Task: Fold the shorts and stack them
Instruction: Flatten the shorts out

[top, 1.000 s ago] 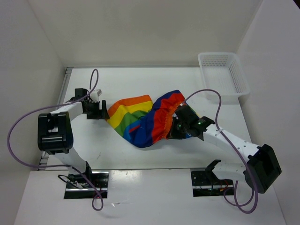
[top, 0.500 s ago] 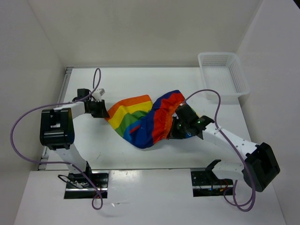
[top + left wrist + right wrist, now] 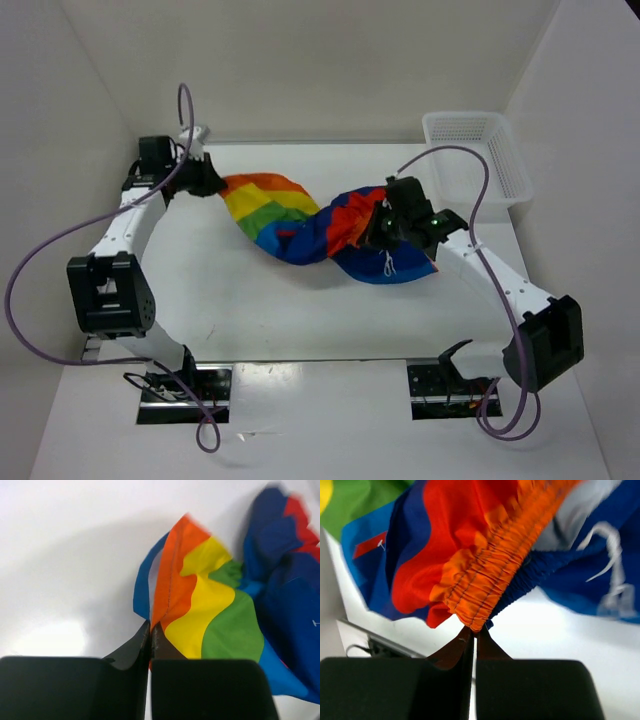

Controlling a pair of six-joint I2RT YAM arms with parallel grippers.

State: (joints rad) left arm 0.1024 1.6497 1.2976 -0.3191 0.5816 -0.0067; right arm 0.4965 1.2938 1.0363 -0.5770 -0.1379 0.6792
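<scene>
Currently under inspection: the shorts, soft cloth in broad stripes of red, orange, yellow, green and blue.
Position: strung between the two tools over the table, from the far left corner to right of the middle. Whether the sagging blue part touches the surface cannot be told.
Condition: unfolded, bunched and twisted near the middle. The stripes spread widest toward the left end, and blue and red cloth is gathered at the right end.
Band: the waistband is orange, puckered elastic with visible stitching.
Cord: a white drawstring hangs against the blue cloth just beside the right tool.
Tool, left: the left gripper is clamped on the orange edge of the cloth, fingers pressed together with fabric between them.
Tool, right: the right gripper is clamped on the lower end of the waistband, fingers likewise pressed together.
Bystander item: the basket, white mesh, stands at the far right corner of the table, apart from the cloth.
Wiring: purple cables, one looping from each arm.
Count: shorts, one pair; drawstring, one; basket, one; grippers, two; cables, two.
</scene>
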